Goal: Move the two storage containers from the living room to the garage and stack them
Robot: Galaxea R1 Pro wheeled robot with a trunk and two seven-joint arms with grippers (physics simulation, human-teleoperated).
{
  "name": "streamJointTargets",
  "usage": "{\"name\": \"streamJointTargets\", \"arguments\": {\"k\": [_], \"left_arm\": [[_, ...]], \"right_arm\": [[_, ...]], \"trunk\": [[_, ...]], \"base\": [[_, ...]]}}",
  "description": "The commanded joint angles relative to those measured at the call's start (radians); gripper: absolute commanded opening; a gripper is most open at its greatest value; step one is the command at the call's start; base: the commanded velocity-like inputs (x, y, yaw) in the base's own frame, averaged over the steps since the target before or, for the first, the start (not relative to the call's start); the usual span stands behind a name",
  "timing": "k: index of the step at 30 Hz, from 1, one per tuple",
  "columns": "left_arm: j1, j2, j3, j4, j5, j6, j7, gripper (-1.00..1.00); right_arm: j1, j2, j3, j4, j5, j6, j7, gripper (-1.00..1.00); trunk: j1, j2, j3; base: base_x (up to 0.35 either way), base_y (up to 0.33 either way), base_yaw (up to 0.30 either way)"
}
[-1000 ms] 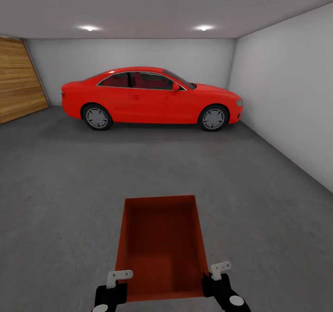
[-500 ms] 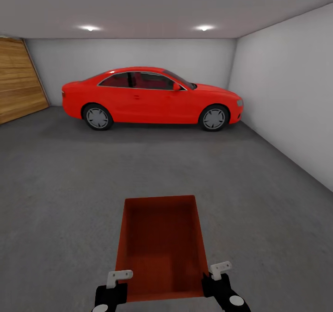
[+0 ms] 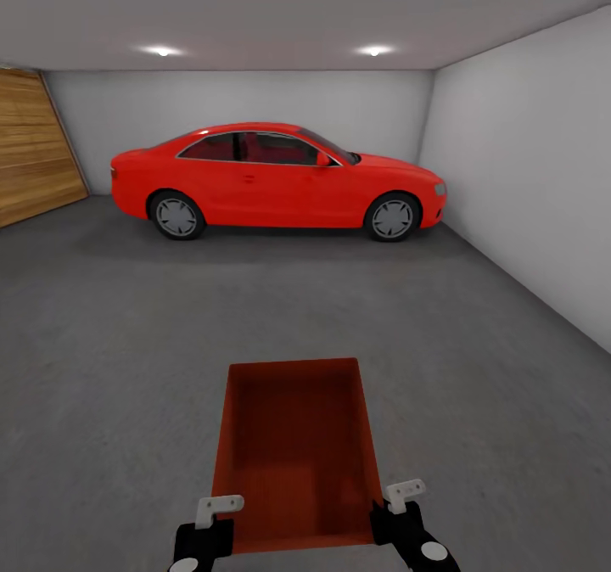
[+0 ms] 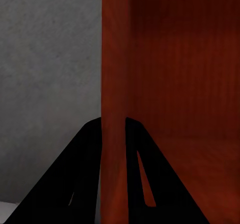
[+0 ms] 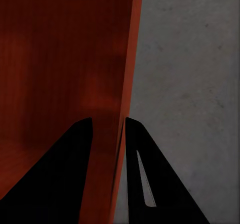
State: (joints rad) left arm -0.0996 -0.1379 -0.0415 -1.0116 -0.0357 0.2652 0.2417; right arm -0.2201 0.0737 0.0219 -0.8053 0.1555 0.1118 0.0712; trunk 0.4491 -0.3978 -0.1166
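Ahead, the garage [image 3: 255, 105] opens out with white walls, a wood-panelled door [image 3: 30, 143] at the left and a wide stretch of grey concrete floor [image 3: 127, 343]. A red car [image 3: 276, 177] is parked side-on along the back wall, well apart from the robot. Nearer, one orange-red bin [image 3: 297, 453] is carried low in front of the robot, open top up, long axis pointing away, with nothing inside it. Only this one bin shows, so this looks like the carry-in before a bin is set down.

The left gripper [image 3: 206, 523] has its jaws clamped across the near left side wall, one finger inside and one outside, as the left wrist view makes plain at the wall edge [image 4: 114, 84]. The right gripper [image 3: 397, 513] pinches the near right side wall [image 5: 127, 59] the same way.

With walls this thin, the bin is probably light but somewhat flexible, and a pinch on one wall alone could make it twist or sag. Holding both side walls near the rim, as here, seems the sound way to keep it level when lowering it.
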Motion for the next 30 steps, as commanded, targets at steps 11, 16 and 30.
{"name": "streamJointTargets", "arguments": {"k": [11, 16, 30], "left_arm": [[0.0, -0.026, -0.003, 0.0, 0.068, 0.006, -0.018, -1.0], [0.0, -0.026, -0.003, 0.0, 0.068, 0.006, -0.018, -1.0], [0.0, -0.026, -0.003, 0.0, 0.068, 0.006, -0.018, -1.0]], "right_arm": [[-0.001, 0.001, -0.009, -0.005, -0.056, -0.041, -0.037, -1.0], [-0.001, 0.001, -0.009, -0.005, -0.056, -0.041, -0.037, -1.0], [-0.001, 0.001, -0.008, -0.005, -0.056, -0.041, -0.037, -1.0]], "trunk": [[0.001, -0.002, -0.002], [0.001, -0.002, -0.002], [0.001, -0.002, -0.002]], "base": [[0.029, -0.017, 0.0], [0.067, 0.048, 0.0], [0.021, 0.014, 0.0]]}}
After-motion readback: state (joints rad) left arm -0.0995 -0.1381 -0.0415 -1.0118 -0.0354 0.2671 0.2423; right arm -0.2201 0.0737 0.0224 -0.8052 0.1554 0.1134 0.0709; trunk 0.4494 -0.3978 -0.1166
